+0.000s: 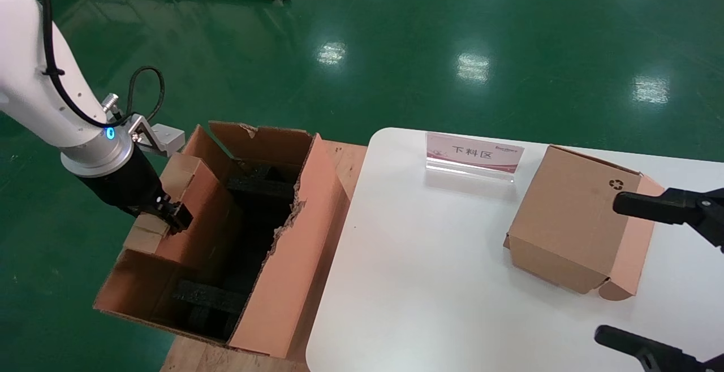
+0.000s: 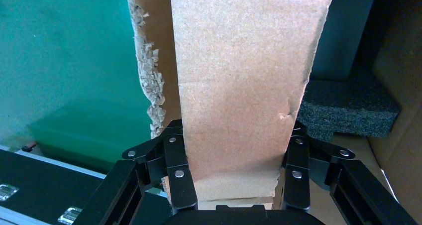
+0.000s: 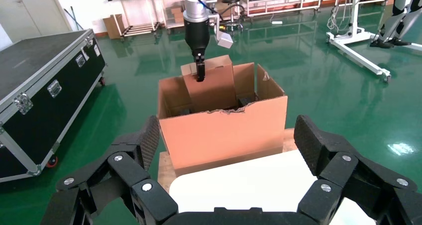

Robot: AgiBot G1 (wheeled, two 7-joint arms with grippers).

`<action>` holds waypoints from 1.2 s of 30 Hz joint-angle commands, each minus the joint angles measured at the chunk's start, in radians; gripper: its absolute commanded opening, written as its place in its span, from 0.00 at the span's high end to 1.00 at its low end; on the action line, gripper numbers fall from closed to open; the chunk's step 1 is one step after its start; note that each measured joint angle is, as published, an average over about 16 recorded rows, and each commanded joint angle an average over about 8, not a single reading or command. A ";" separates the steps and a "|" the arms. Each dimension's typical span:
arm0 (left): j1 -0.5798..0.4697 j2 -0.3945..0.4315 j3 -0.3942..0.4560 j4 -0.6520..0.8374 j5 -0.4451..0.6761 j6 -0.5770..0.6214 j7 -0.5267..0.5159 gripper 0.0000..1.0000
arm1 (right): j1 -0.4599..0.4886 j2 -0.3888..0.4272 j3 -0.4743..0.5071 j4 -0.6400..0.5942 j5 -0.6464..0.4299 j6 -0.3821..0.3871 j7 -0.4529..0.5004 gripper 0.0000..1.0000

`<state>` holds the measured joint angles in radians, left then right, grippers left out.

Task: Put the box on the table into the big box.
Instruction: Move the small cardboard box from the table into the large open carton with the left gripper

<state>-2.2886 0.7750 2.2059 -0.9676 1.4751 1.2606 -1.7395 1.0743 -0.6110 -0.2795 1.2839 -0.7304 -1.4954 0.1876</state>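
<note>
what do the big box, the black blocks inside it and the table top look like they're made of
Big box: brown corrugated cardboard, matte; its torn rims fray into paper shreds. Black blocks: apparently foam, with a coarse, grainy, dull surface. Table: smooth white top with a faint sheen; probably laminate or plastic, though the look leaves that open.

Left arm (image 1: 34,78): white shell, black cable, blue light ring
Left pincer (image 1: 169,213): black, silver screws
Right pincer (image 3: 226,180): black, textured pads

The table (image 1: 407,259) bears a cardboard box (image 1: 571,219) and sign (image 1: 474,154).

Left pincer (image 2: 234,177) clamping box (image 2: 239,85), black foam block (image 2: 348,110) beside
</note>
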 commanded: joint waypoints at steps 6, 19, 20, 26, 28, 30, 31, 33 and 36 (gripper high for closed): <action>0.027 -0.002 0.003 -0.016 0.008 -0.024 -0.030 1.00 | 0.000 0.000 0.000 0.000 0.000 0.000 0.000 0.00; 0.071 -0.001 0.009 -0.039 0.025 -0.063 -0.077 0.48 | 0.000 0.000 0.000 0.000 0.000 0.000 0.000 0.00; 0.073 -0.001 0.010 -0.041 0.027 -0.064 -0.080 0.36 | 0.000 0.000 0.000 0.000 0.000 0.000 0.000 0.00; 0.081 -0.002 0.014 -0.047 0.034 -0.071 -0.094 0.00 | 0.000 0.000 0.000 0.000 0.000 0.000 0.000 0.00; 0.083 -0.002 0.015 -0.049 0.036 -0.073 -0.097 0.00 | 0.000 0.000 0.000 0.000 0.000 0.000 0.000 0.00; 0.085 -0.002 0.015 -0.050 0.037 -0.074 -0.099 0.00 | 0.000 0.000 0.000 0.000 0.000 0.000 0.000 0.00; 0.085 -0.002 0.016 -0.051 0.038 -0.075 -0.100 0.00 | 0.000 0.000 0.000 0.000 0.000 0.000 0.000 0.00; 0.086 -0.002 0.016 -0.052 0.038 -0.075 -0.102 0.00 | 0.000 0.000 0.000 0.000 0.000 0.000 0.000 0.00; 0.087 -0.002 0.017 -0.052 0.039 -0.076 -0.104 0.00 | 0.000 0.000 0.000 0.000 0.000 0.000 0.000 0.00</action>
<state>-2.2018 0.7728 2.2223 -1.0198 1.5142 1.1845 -1.8427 1.0743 -0.6110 -0.2795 1.2839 -0.7304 -1.4954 0.1876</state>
